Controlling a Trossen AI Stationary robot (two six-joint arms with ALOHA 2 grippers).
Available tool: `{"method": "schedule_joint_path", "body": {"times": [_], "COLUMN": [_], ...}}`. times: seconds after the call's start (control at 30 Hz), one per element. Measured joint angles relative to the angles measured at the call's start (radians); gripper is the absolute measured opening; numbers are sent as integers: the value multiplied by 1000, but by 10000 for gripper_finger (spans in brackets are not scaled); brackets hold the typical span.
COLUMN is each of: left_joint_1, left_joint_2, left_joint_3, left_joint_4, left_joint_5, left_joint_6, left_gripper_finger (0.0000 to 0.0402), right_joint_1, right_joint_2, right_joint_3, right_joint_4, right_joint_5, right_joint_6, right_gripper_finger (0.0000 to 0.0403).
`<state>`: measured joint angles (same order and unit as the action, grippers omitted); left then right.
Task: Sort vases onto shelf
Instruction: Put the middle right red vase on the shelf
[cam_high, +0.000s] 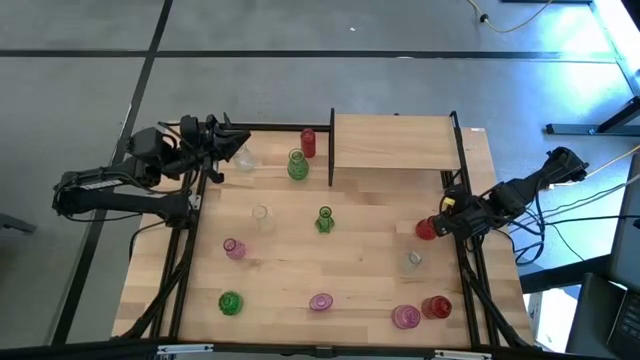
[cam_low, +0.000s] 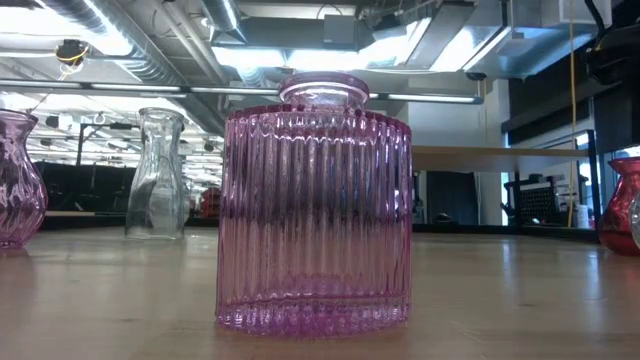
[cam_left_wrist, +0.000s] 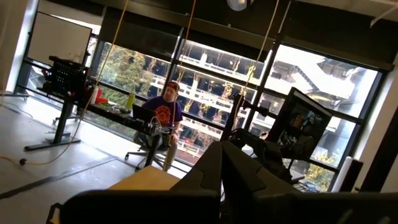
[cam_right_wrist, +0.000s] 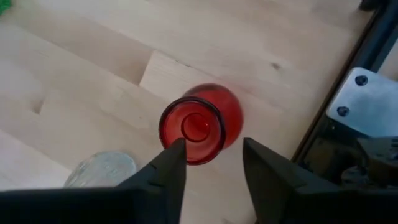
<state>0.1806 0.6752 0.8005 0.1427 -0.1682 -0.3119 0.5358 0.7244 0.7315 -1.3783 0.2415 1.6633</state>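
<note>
Several small vases stand on their bases across the wooden tabletop: a red vase (cam_high: 427, 229) near the right edge, a clear one (cam_high: 414, 260) just nearer, and green, pink and clear ones elsewhere. The shelf (cam_high: 395, 142) stands at the far right, its board bare. My right gripper (cam_right_wrist: 214, 144) hangs open over the red vase (cam_right_wrist: 200, 123), pointing steeply down; the vase lies just beyond the fingertips, not between them. My left gripper (cam_left_wrist: 233, 171) is shut, held high at the far left (cam_high: 228, 140), pointing out at the room. My right gripper: one fingertip (cam_right_wrist: 177, 149) overlaps the red vase's rim (cam_right_wrist: 186, 109) in the wrist view. I cannot tell whether it touches the rim. The vase stands upright on the table.
A red vase (cam_high: 307, 143) and a green one (cam_high: 297, 165) stand just left of the shelf's black post. A ribbed pink vase (cam_low: 313, 205) fills the low view. A black table frame (cam_right_wrist: 348, 112) runs close beside my right gripper. A person (cam_left_wrist: 165, 112) sits beyond the table.
</note>
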Motion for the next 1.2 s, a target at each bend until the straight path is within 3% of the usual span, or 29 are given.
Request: {"method": "schedule_joint_path", "body": {"times": [0.17, 0.57, 0.87, 1.2], "left_joint_1": [0, 0, 0, 0], "left_joint_2": [12, 33, 32, 33], "left_joint_3": [0, -1, 0, 0], "left_joint_4": [1, -2, 3, 3], "left_joint_5": [-1, 6, 6, 7], "left_joint_6": [0, -1, -2, -19], "left_gripper_finger": [0, 0, 0, 0], "right_joint_1": [0, 0, -2, 0], "right_joint_2": [0, 77, 94, 117], "right_joint_3": [0, 2, 7, 9], "right_joint_4": [-1, -9, -17, 149], "right_joint_5": [-7, -26, -23, -43], "right_joint_6": [38, 145, 218, 244], "right_gripper_finger": [117, 159, 163, 163]}}
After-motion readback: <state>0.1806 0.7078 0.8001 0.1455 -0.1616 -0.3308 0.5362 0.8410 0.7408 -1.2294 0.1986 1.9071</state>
